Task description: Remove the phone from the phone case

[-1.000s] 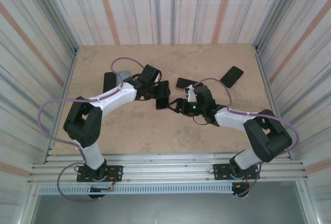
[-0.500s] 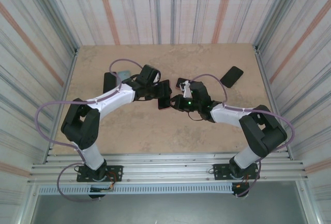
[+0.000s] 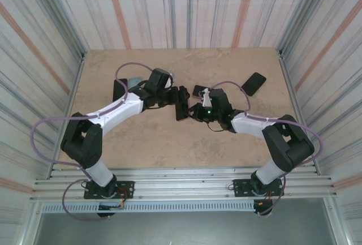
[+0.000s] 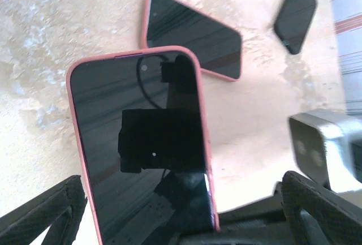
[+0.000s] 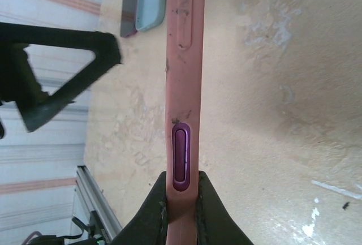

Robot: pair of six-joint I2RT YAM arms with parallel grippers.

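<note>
black phone (image 4: 296, 13), pink case (image 5: 151, 1), table (image 3: 141, 137)

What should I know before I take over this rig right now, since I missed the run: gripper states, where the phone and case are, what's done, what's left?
Left gripper: open, fingers on either side of the phone, not gripping it.
Right gripper: shut on the edge of the pink case.
Phone: inside that case, held up between the arms. A second cased phone and a dark phone lie on the table.
Done: cased phone picked up.
Left: get the phone out of the case.
</note>
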